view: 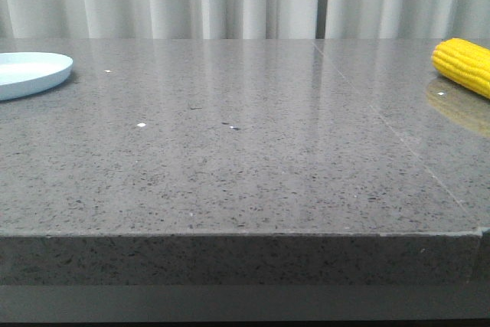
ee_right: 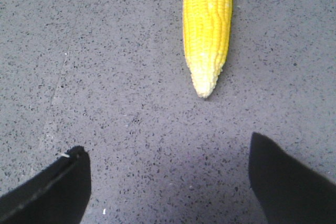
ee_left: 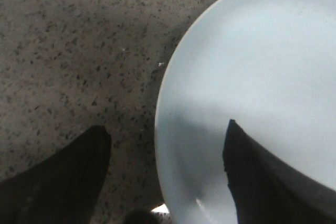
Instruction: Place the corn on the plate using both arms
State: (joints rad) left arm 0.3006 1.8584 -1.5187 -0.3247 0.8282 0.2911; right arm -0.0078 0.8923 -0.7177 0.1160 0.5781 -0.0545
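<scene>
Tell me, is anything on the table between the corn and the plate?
Nothing visible. In the front view the corn lies at the table's far right, the plate at its far left, with only bare grey tabletop between them.

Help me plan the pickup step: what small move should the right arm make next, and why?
Probably ease the right gripper forward until its open fingers straddle the corn cob. The cob lies untouched on the grey table, its pale tip pointing at the gap between the fingers but short of them. The plate sits at the far left, under the left gripper, so grasping comes first.
</scene>
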